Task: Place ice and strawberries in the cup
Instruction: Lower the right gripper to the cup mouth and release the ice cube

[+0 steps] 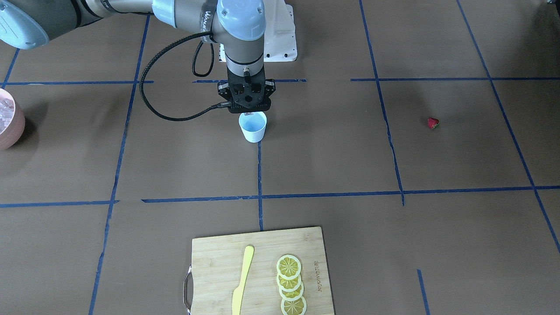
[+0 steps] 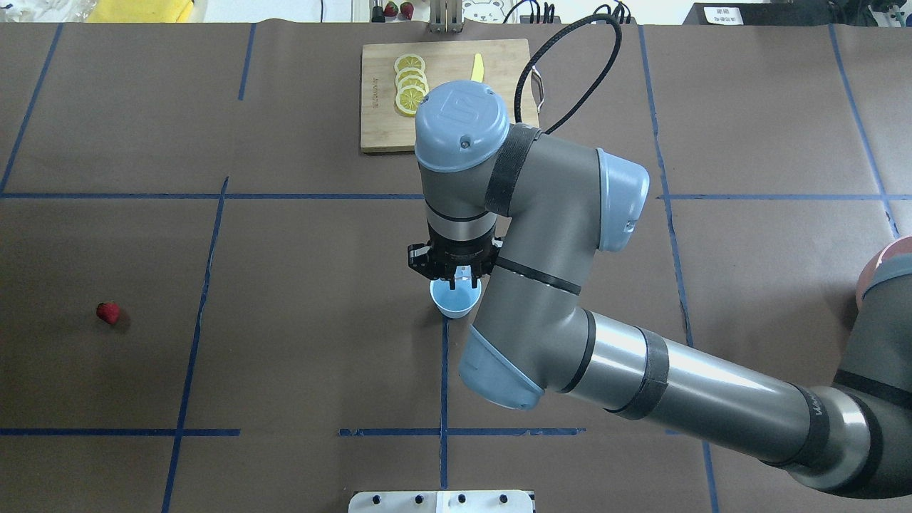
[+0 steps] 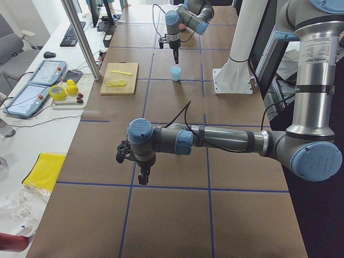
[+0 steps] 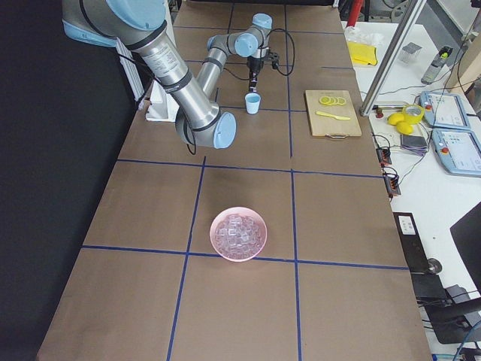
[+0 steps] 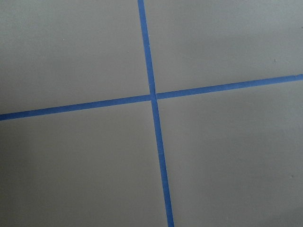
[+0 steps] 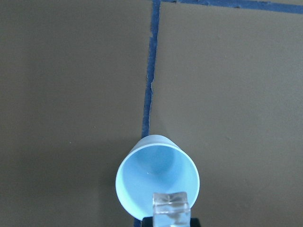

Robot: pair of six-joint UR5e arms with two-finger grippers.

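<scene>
right gripper (image 1: pixel 248 112) clenched on one ice cube (image 6: pixel 170 204). cup (image 6: pixel 150 173) directly below, cube over its near rim; release should drop it in.

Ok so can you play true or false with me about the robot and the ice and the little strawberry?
1. The right gripper holds an ice cube above the cup. True.
2. The strawberry is in the cup. False: it lies on the table, far off to the side of the cup.
3. The pink bowl is empty. False: it is full of ice cubes.
4. Lemon slices lie on the cutting board next to a yellow knife. True.
5. The cup has tipped onto its side. False: it stands upright with its mouth facing up.
</scene>
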